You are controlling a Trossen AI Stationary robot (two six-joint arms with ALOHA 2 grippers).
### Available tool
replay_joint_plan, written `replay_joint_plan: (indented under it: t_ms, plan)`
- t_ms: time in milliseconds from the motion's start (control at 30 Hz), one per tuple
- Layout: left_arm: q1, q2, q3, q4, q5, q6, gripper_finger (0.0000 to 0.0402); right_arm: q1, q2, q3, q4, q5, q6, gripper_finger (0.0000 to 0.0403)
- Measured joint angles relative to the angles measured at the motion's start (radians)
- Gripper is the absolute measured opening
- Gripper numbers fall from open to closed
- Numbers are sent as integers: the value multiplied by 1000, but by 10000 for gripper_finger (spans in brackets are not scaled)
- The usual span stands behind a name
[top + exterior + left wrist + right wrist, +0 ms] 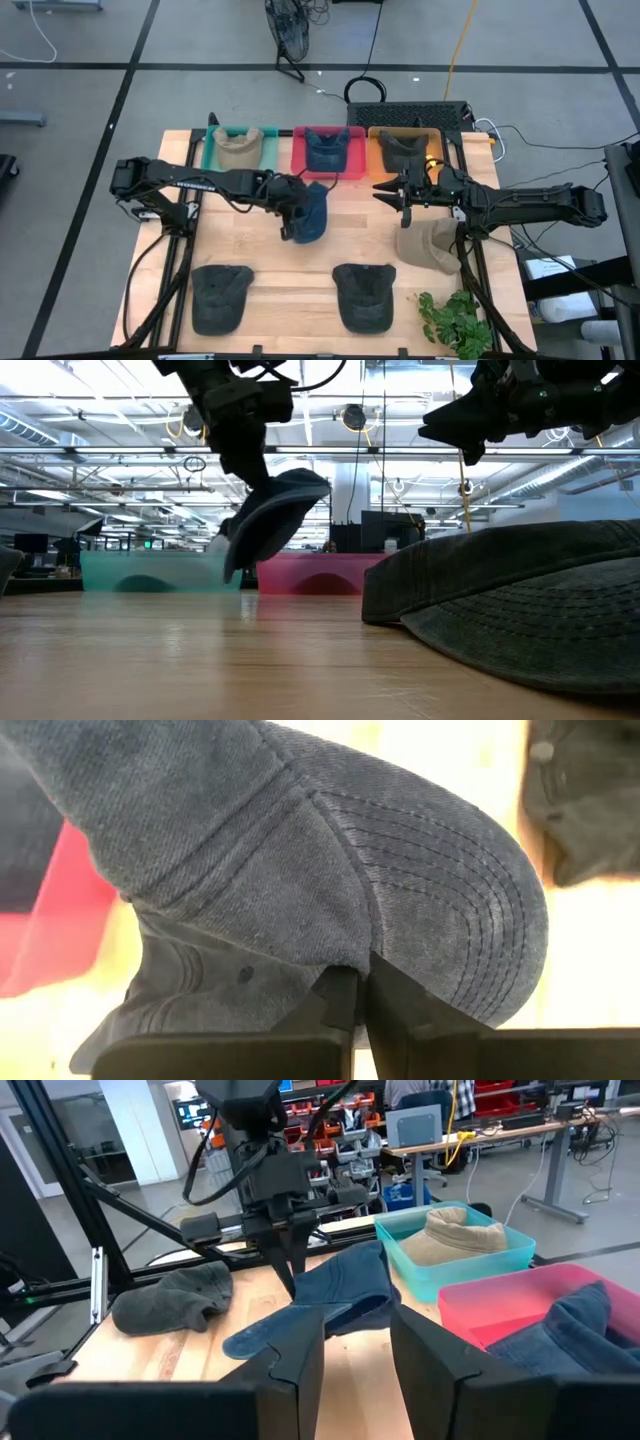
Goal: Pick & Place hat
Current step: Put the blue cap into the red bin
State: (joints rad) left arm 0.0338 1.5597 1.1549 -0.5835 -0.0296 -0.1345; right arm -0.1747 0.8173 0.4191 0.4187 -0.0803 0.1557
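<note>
Nearest the front edge of the wooden tabletop, two dark grey hats lie flat: one at front left and one at front centre. A small leafy green plant sits at the front right corner.

A little farther in on the right, a tan-grey hat rests on the wood, just in front of the right arm.

Across the middle of the tabletop both arms reach inward. The left claw is pressed together on the blue denim hat, pinching it at the seam where brim meets crown; the hat hangs tilted, clear of the wood, just in front of the pink tray. The right claw hovers above the tabletop near the orange tray, its fingers spread apart with nothing between them.

Along the far edge stand three trays side by side: a teal tray holding a tan hat, a pink tray holding a blue hat, and an orange tray holding a dark grey hat.
</note>
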Motion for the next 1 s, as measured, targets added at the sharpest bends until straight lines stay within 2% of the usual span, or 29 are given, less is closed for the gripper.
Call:
replay_joint_plan:
  t_ms: [333,500,567,733,867,1000]
  plan:
    - [0,140,0,-12,2,35,13,-10,0,0,80,5,-116,98]
    - [6,174,-1,22,-16,36,13,-37,0,0,92,0,-112,98]
    - [7,173,-1,47,-51,35,28,-50,0,0,91,0,-115,98]
    - [7,152,0,54,-58,37,95,-79,0,0,110,-1,-115,98]
    - [7,126,0,6,-58,35,151,-84,5,0,131,-2,-115,98]
    - [6,82,1,-108,-53,52,189,-73,32,-1,165,-3,-84,98]
